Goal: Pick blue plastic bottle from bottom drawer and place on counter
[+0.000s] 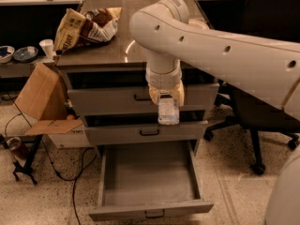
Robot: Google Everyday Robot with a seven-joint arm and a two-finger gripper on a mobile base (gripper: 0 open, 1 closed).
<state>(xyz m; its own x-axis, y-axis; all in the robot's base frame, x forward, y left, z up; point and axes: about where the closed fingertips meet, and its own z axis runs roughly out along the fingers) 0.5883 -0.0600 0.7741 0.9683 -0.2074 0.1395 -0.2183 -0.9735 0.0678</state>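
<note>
My gripper (pixel 167 108) hangs from the white arm in front of the two upper drawers. It is shut on the blue plastic bottle (pixel 168 112), a small clear-whitish bottle held upright in the air above the drawer. The bottom drawer (pixel 149 174) is pulled open below it, and its flat floor holds nothing. The counter (pixel 123 45) is the grey-brown cabinet top behind the arm, with a pale arc mark. The arm hides the right part of the counter.
A brown and white snack bag (pixel 86 26) lies on the counter's back left. A cardboard box (pixel 42 93) and cables sit on the floor left of the cabinet. A black office chair (pixel 262 121) stands to the right.
</note>
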